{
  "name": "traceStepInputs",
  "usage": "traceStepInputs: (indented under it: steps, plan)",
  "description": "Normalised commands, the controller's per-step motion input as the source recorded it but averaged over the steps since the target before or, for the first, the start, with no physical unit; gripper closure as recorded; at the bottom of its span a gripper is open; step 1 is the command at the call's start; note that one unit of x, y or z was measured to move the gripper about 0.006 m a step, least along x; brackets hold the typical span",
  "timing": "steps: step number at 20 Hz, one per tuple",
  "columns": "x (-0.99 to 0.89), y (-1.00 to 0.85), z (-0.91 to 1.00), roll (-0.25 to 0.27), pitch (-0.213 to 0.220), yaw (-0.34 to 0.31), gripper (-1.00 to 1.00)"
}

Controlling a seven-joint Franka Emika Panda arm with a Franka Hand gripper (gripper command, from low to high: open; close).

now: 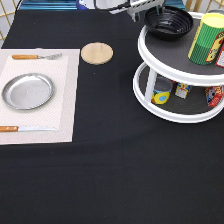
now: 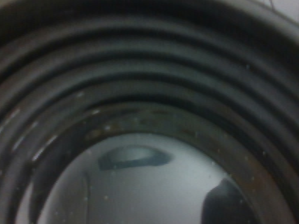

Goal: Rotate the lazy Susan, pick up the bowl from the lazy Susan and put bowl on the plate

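The glossy black bowl (image 1: pixel 169 22) sits on the upper tier of the white lazy Susan (image 1: pixel 165 64), at the exterior view's top right. My gripper (image 1: pixel 142 9) hangs at the top edge of the exterior view, right at the bowl's left rim. The wrist view is filled from very close by the bowl's ridged inside (image 2: pixel 146 100). The silver plate (image 1: pixel 28 91) lies bare on a pale placemat at the left, far from the gripper.
A round wooden coaster (image 1: pixel 97 53) lies between the placemat (image 1: pixel 65 100) and the lazy Susan. A fork (image 1: pixel 35 56) and a knife (image 1: pixel 20 128) flank the plate. A green and yellow can (image 1: pixel 209 39) shares the upper tier; a small can and small boxes stand on the lower tier.
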Motion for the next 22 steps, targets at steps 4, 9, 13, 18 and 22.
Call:
traceStepInputs:
  steps: [4, 9, 13, 18, 22]
  plan:
    - [0.13, -0.06, 0.03, -0.035, 0.0, -0.003, 1.0]
    - [0.21, -0.3, 0.18, 0.004, 0.0, -0.069, 1.0]
    - [0.21, -0.32, 0.37, 0.046, 0.002, -0.098, 1.0]
    - [0.22, -0.36, 0.93, 0.055, 0.036, -0.13, 1.0]
    - [0.17, -0.4, 0.95, 0.072, 0.032, -0.139, 1.0]
